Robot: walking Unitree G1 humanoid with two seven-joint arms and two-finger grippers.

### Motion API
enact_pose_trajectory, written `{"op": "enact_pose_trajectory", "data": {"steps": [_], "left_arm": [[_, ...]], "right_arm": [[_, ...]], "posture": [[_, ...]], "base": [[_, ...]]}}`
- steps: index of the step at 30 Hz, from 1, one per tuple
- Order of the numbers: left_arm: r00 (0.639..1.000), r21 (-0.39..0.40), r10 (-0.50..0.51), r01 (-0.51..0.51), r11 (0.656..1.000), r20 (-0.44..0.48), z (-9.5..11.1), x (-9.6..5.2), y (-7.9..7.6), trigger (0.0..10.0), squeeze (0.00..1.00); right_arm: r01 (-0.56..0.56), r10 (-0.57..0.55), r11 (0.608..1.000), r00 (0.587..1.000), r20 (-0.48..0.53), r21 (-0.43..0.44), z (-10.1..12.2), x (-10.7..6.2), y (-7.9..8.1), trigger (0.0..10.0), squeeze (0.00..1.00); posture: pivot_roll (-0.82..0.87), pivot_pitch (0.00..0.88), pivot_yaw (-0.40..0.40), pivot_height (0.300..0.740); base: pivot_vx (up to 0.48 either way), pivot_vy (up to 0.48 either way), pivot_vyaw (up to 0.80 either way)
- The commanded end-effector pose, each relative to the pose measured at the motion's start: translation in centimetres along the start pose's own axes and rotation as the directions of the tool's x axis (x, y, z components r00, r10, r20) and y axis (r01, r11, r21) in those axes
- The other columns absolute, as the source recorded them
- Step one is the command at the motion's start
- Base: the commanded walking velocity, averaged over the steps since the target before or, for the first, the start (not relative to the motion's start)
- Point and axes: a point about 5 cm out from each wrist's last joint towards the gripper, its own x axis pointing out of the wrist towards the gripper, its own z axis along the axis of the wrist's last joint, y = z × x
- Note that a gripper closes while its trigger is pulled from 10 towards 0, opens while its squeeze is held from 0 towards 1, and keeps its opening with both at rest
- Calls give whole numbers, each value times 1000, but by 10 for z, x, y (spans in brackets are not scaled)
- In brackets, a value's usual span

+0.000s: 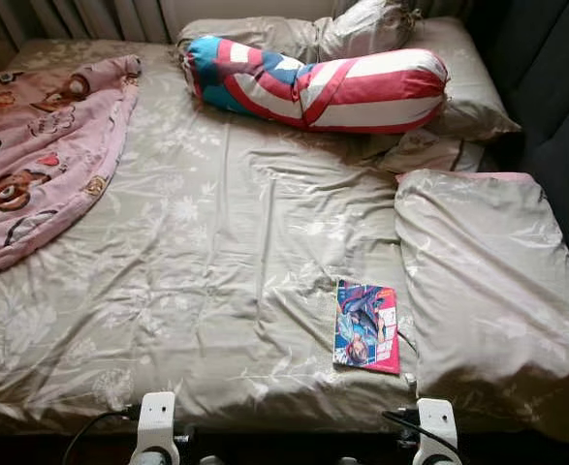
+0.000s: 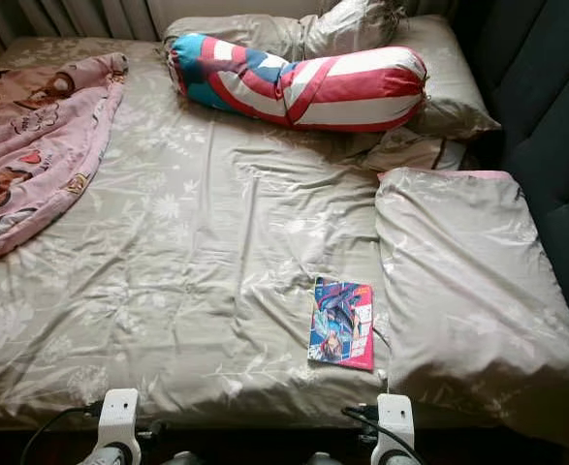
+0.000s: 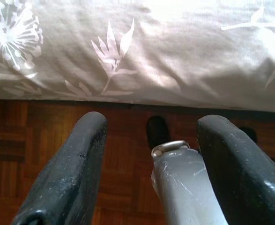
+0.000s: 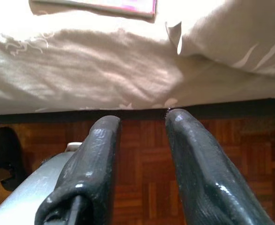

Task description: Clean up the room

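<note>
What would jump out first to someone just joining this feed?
The red, white and blue striped bolster lying across the head of the bed, against the pillows. Next, the pink cartoon blanket heaped on the bed's left side, and a colourful magazine flat near the foot edge, beside a pillow.

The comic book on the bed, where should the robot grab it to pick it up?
Probably by its near short edge. The comic book lies flat on the sheet, close to the bed's front edge, with a pillow close along its right side. The right claw, open and low by the bed edge, is nearest; it could come from the front and pinch that edge.
</note>
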Motion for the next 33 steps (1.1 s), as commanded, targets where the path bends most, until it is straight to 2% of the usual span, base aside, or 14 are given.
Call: {"op": "enact_pose_trajectory", "data": {"steps": [1,7,10,15,26,33], "left_arm": [[998,0,26,-26,1000,-62,-14,-4,6,10000,0],[997,-3,36,-36,999,-74,-15,-4,7,10000,0],[996,-7,49,-50,999,-79,-16,-4,9,10000,0],[995,-6,55,-56,998,-89,-20,-5,11,10000,0],[992,8,70,-69,998,-104,-27,-8,14,10000,0],[991,5,72,-72,997,-109,-30,-9,15,10000,0]], "right_arm": [[16,-16,1000,999,-36,-5,-8,-2,-7,10000,0],[20,-21,1000,999,-40,-10,-6,-2,-12,10000,0],[8,-9,1000,998,-56,-28,-10,-2,-6,10000,0],[2,-6,999,998,-66,-55,-13,-3,-5,10000,0],[12,-21,996,994,-104,-86,-28,-8,-12,10000,0],[0,-10,995,994,-106,-95,-27,-7,-11,10000,0]], "posture": [[-21,117,-66,740],[-16,98,-65,740],[-14,92,-64,740],[-12,90,-62,740],[-13,132,-63,740],[-14,167,-65,740]], "base": [[0,0,0],[0,0,0],[0,0,0],[0,0,0],[0,0,768],[0,0,621]]}}
